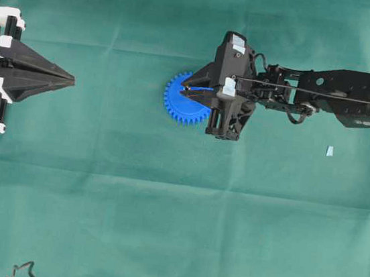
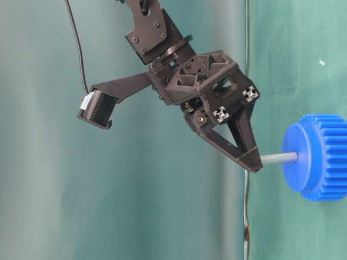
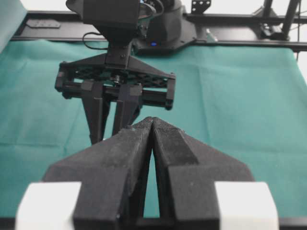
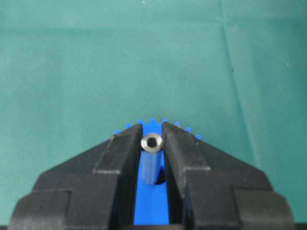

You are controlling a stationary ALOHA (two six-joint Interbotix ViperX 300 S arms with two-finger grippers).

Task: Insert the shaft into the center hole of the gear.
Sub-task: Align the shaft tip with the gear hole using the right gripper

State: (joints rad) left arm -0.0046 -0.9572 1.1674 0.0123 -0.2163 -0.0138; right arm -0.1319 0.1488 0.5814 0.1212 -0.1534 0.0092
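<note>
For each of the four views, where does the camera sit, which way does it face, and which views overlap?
Overhead: above, looking straight down; right claw over gear, left claw parked at the edge.
Table-level: low, side-on; right claw holds shaft in gear.
Left wrist: along the shut left claw toward the right arm.
Right wrist: down its claw onto shaft, gear.
Three views share the gear.

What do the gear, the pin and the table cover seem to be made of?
Gear: probably plastic; uniform bright blue, smooth moulded teeth, soft sheen.
Pin: likely metal; silvery grey, its end face glints in the right wrist view.
Table cover: appears to be green cloth; matte, with soft creases.
</note>
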